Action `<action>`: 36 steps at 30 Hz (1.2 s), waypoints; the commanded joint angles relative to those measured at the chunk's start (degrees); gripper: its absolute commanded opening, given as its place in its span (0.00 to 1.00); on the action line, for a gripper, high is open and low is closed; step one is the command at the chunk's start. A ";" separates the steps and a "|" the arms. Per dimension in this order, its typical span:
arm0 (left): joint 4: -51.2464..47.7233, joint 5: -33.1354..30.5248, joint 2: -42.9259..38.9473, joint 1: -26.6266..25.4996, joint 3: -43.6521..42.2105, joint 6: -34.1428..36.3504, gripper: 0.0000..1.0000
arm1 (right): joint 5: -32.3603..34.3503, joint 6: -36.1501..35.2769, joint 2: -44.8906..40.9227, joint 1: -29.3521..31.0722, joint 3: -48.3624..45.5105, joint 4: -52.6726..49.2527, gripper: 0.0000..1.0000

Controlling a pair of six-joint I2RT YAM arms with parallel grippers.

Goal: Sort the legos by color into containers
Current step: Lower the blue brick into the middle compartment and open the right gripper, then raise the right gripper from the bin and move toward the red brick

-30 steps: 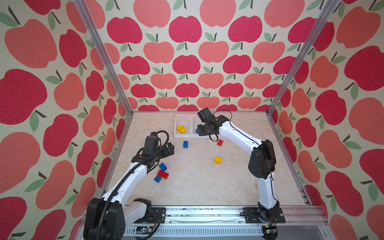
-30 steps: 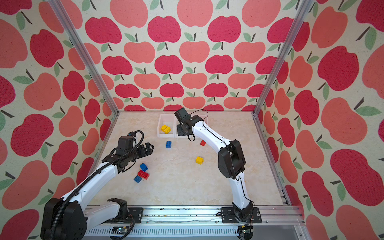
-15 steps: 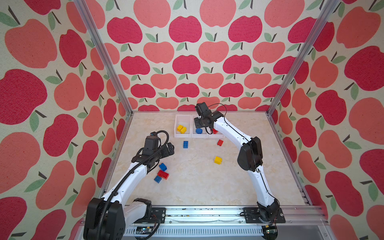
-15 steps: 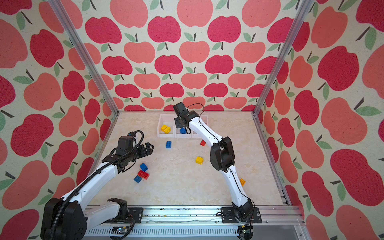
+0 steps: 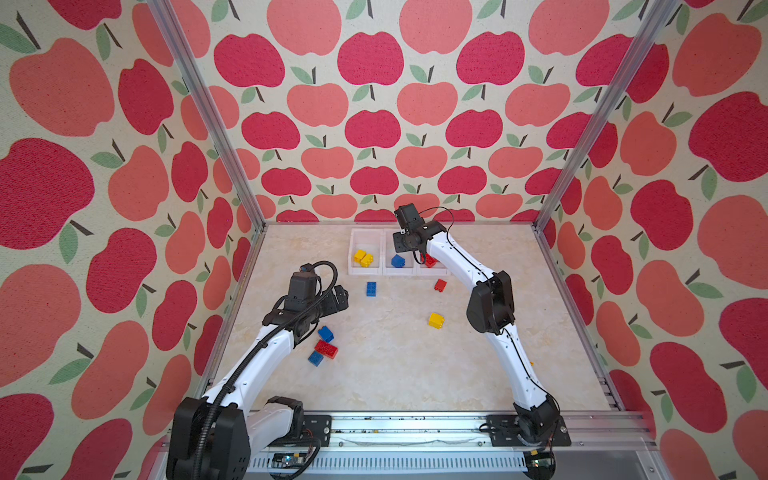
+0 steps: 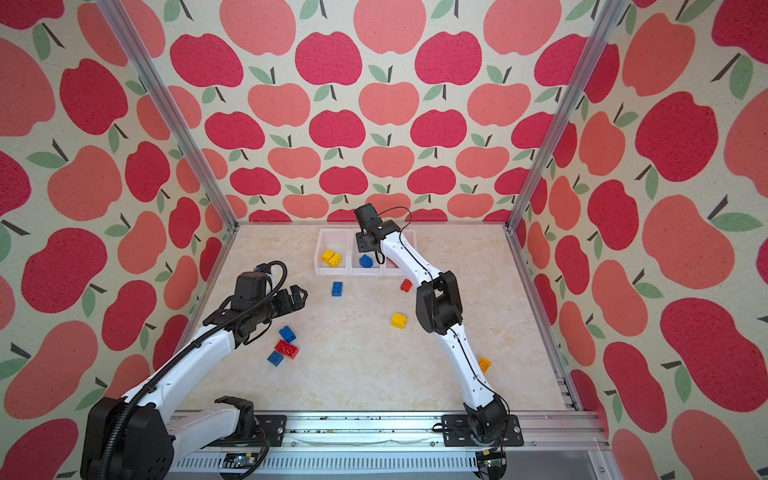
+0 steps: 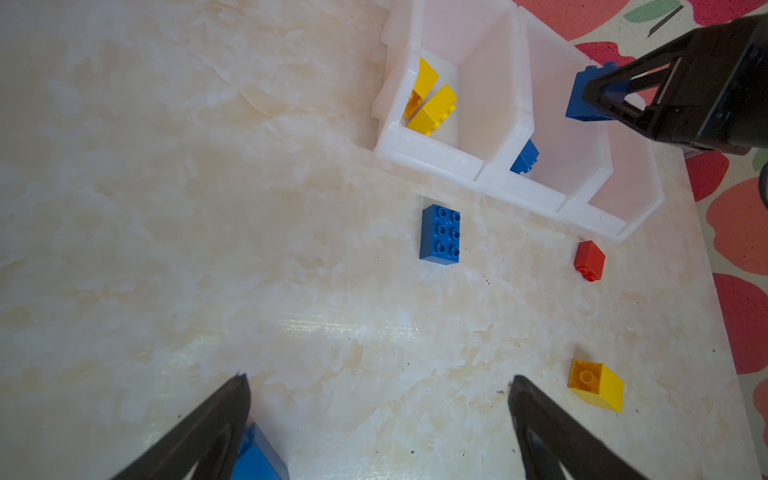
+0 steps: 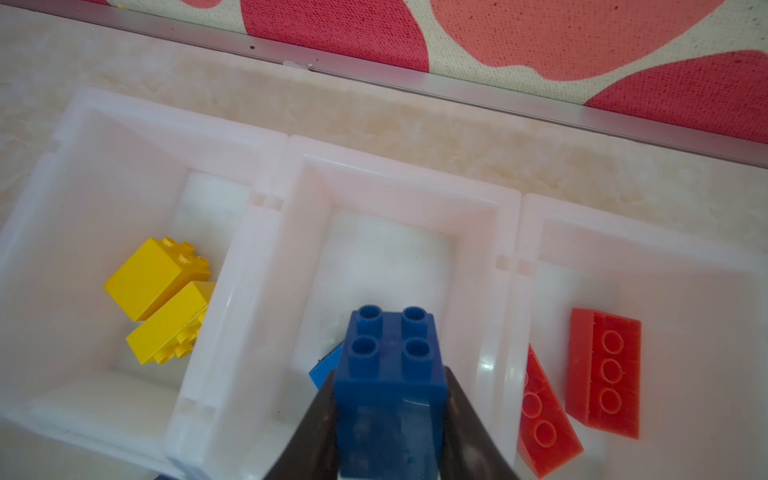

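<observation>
Right wrist view: closed firmly on a square blue brick (image 8: 390, 353) between the jaws of the right gripper (image 8: 390, 376), studs up, hanging over the middle bin (image 8: 399, 195) of the containers (image 5: 365, 272), at 12 o'clock on the table (image 5: 395, 382). Correct bin by colour: another blue brick (image 8: 326, 368) already inside, yellow bricks (image 8: 158, 278) in the bin toward 9 o'clock, red bricks (image 8: 604, 370) in the bin toward 3 o'clock. Main risk, judged from here: letting go from this height and landing on the blue brick below, then tipping or bouncing across a divider into the red or yellow bin. Second risk: lowering with a finger over a divider wall and shoving the joined row out of place. Also possible: clinging to one pad on release and dropping off-centre. Left wrist view: left gripper (image 7: 379, 379) spread wide and empty, low above the table near 8 o'clock, one finger over a blue brick (image 7: 257, 457). Cluster of blue and red bricks (image 5: 326, 348) packed close there, so closing carelessly could pinch two colours or scatter them. Loose besides: oblong blue brick (image 7: 440, 235) between 10 and 11 o'clock, small red brick (image 7: 589, 261), yellow brick (image 7: 596, 384), both between 12 and 3 o'clock.
</observation>
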 commanded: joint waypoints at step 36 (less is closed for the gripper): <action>-8.58 -1.85 -1.01 0.18 2.62 -1.79 0.99 | -0.90 -1.97 -9.12 2.08 -8.47 -0.47 0.74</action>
